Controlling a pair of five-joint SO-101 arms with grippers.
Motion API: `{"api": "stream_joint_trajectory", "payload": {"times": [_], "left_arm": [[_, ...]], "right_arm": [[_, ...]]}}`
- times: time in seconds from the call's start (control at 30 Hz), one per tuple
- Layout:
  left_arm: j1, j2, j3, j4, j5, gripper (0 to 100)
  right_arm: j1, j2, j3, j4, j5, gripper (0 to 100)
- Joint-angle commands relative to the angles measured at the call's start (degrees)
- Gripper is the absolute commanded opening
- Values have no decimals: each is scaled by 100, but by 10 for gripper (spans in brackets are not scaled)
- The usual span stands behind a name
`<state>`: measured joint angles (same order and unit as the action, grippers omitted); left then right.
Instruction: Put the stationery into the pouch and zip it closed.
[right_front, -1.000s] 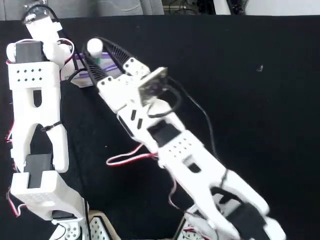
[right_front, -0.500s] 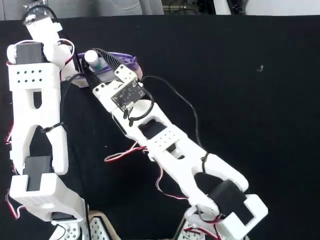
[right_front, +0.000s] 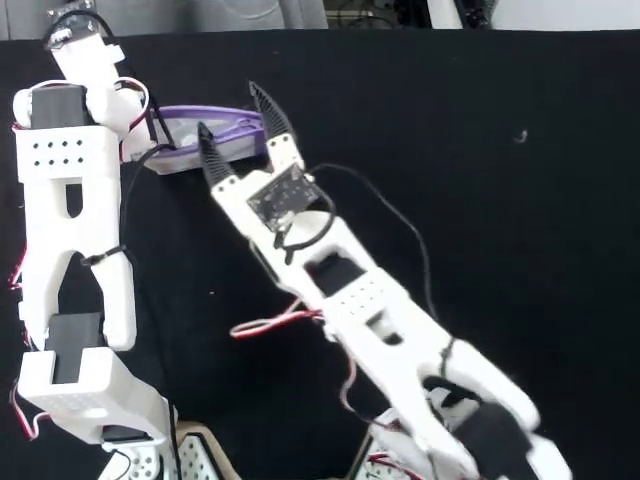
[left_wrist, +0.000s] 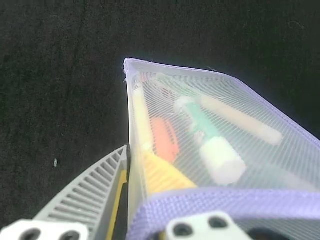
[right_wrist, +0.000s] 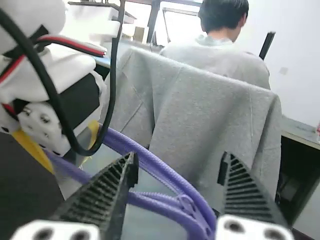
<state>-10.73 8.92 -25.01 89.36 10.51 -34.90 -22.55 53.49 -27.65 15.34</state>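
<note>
In the high view, the left gripper is clamped on the near end of the pouch, which sits at the far left of the black table. This grip seems meant to hold the soft bag steady with its mouth up while the other arm works. The right gripper hangs over the pouch's purple rim with its black jaws wide apart, one on each side of the opening and holding nothing. In the left wrist view, the left gripper pinches the mesh wall against its ribbed grey finger, so the pouch stretches away from the camera and its contents show through. The stationery is already inside: a green marker with a white cap, an orange piece, a yellow pen along the seam and a pale stick lying across them. In the right wrist view, the right gripper is spread open just above the purple zip tape. The two bands of tape part a little, so the mouth looks unzipped. The loading appears done, and the spread jaws look placed to find the slider, though I cannot tell where along the tape it sits.
</note>
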Motion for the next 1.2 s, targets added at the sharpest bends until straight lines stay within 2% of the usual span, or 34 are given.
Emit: {"api": "stream_joint_trajectory", "payload": {"times": [0.0, 0.1, 0.23, 0.37, 0.53, 0.7, 0.97, 1.17], "left_arm": [[-119, 88, 180, -79, 35, 30], [-119, 88, 180, -79, 35, 30], [-119, 88, 180, -97, 35, 30], [-110, 88, 180, -105, 35, 30], [-110, 88, 189, -88, 35, 30], [-110, 62, 215, -79, 35, 30], [-110, 44, 233, -79, 35, 30], [-110, 62, 215, -79, 35, 30]], "right_arm": [[396, -1297, 171, 1477, 35, 230], [826, -1930, 523, 2136, 35, 230], [1213, -2475, 1253, 2224, 26, 230], [1187, -2589, 1763, 2215, 26, 230], [897, -2571, 1692, 2207, 26, 230], [615, -1851, 1253, 2207, 26, 230], [721, -154, 84, 2198, 26, 230], [791, 110, 40, 1582, 26, 221]]}}
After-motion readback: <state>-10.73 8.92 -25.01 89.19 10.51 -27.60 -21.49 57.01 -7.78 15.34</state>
